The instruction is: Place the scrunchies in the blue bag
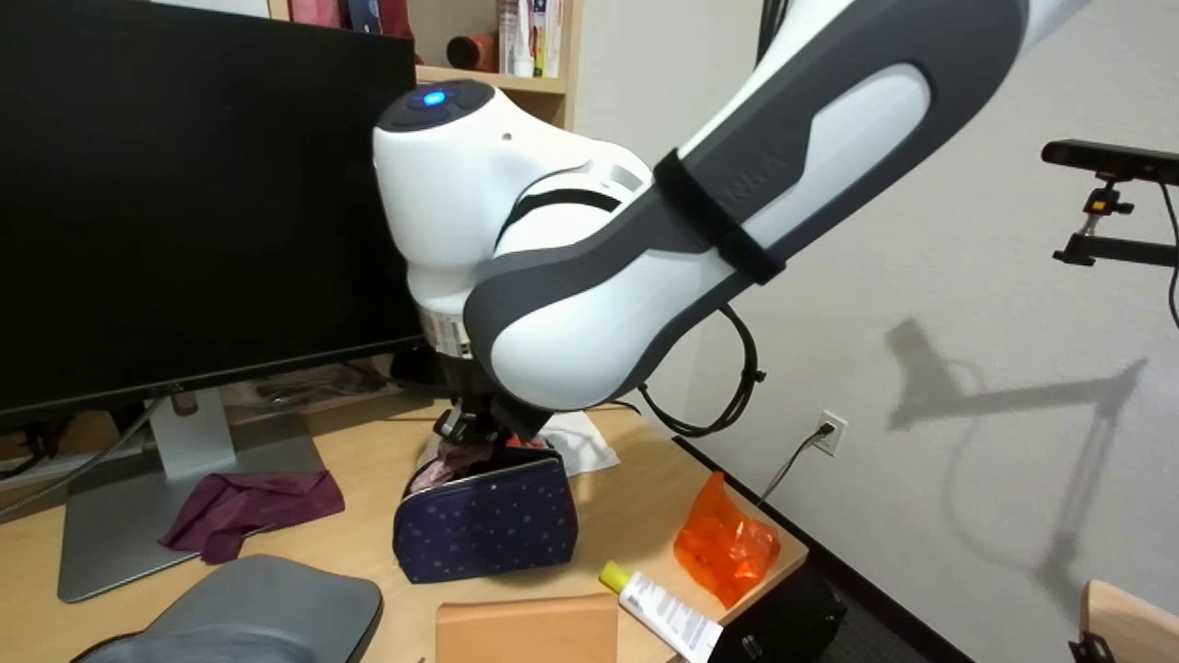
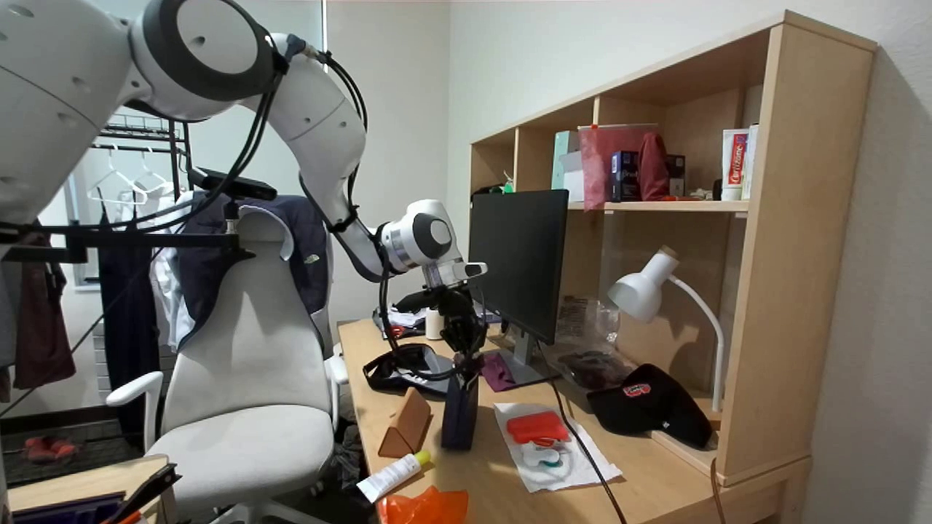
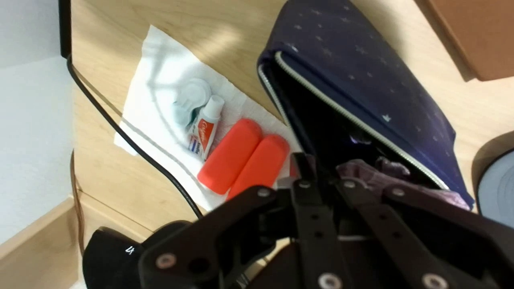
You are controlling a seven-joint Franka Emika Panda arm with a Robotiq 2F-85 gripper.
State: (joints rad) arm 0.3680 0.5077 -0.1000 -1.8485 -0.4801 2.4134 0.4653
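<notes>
- While closed fingers (image 3: 309,196) are hanging over the blue bag (image 3: 365,80), any grip is escaping view.
- Scrunchie (image 3: 375,178): draping the bag's mouth; presumably soft, light, favouring pinching by gathers.

Three cameras share the blue bag (image 3: 349,60): near, facing the monitor (image 1: 203,212), in an exterior view; farther, along the desk (image 2: 524,506), in an exterior view; downward in the wrist view

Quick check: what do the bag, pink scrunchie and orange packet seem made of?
Bag: probably fabric, possibly coated, fairly matte; its sides bow softly.
Pink scrunchie: cloth, perhaps satiny; gathered folds, slight sheen.
Orange packet: likely thin plastic film, glossy; crumpled, with bright highlights.
</notes>
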